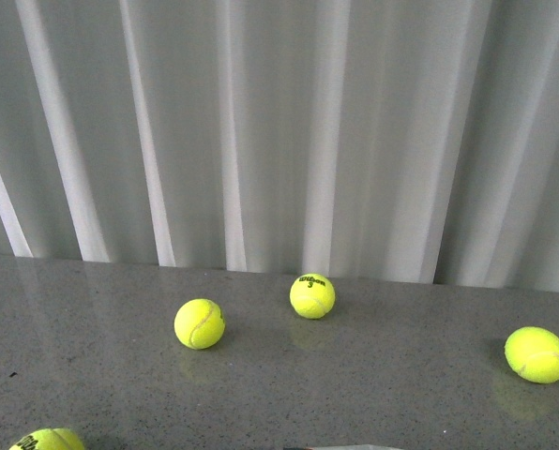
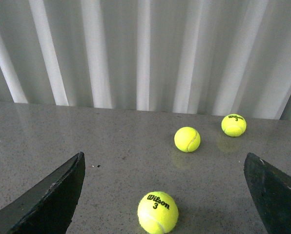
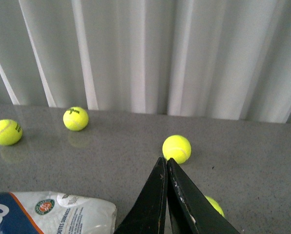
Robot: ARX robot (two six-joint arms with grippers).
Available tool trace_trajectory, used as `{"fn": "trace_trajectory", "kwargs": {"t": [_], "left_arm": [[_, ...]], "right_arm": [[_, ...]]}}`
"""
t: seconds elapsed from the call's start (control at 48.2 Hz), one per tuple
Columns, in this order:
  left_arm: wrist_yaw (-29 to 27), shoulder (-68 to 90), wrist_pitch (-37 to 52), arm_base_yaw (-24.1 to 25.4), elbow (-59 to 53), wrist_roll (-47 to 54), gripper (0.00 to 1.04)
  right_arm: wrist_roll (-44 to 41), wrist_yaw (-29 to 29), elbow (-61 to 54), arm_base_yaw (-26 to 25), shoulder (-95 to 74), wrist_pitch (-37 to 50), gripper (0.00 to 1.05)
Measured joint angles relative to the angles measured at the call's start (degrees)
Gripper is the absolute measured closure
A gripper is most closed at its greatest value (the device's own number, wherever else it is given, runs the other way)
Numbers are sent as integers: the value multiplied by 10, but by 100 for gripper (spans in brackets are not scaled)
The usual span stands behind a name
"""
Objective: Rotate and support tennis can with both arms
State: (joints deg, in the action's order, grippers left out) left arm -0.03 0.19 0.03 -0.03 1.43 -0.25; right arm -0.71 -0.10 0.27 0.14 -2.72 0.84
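The tennis can [image 3: 52, 214] lies on its side on the grey table, showing its white label, a blue and orange band and the round logo. It sits close beside my right gripper [image 3: 165, 159], which is shut with nothing in it and does not touch the can. In the front view only a thin sliver of the can [image 1: 345, 447] shows at the lower edge, and neither arm appears. My left gripper [image 2: 164, 155] is open wide above the table, its black fingers [image 2: 52, 195] far apart, with a yellow tennis ball [image 2: 157, 212] lying between them, untouched.
Loose yellow balls lie on the table: one [image 1: 200, 323] left of centre, one [image 1: 312, 295] behind it, one [image 1: 536, 354] at the right, one [image 1: 47, 439] at the front left. Another ball [image 3: 214, 204] is half hidden by my right finger. A white pleated curtain [image 1: 279, 131] closes the back.
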Motion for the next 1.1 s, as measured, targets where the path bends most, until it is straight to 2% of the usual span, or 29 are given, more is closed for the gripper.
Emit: {"fn": "trace_trajectory", "kwargs": {"t": [0.291, 0.623, 0.685, 0.706, 0.768, 0.81, 0.955, 1.1], "left_arm": [[0, 0, 0, 0, 0, 0, 7], [0, 0, 0, 0, 0, 0, 7], [0, 0, 0, 0, 0, 0, 7], [-10, 6, -8, -4, 3, -7, 7], [-120, 129, -158, -65, 82, -122, 7], [-128, 217, -163, -93, 130, -190, 7], [-70, 428, -69, -133, 268, -230, 7], [31, 608, -19, -160, 362, -256, 7]], "right_arm": [[0, 0, 0, 0, 24, -7, 101], [0, 0, 0, 0, 24, -8, 48], [0, 0, 0, 0, 24, -8, 32], [0, 0, 0, 0, 24, -8, 29], [0, 0, 0, 0, 24, -8, 15], [0, 0, 0, 0, 25, -8, 6], [1, 0, 0, 0, 25, -8, 7], [1, 0, 0, 0, 25, -8, 7]]}}
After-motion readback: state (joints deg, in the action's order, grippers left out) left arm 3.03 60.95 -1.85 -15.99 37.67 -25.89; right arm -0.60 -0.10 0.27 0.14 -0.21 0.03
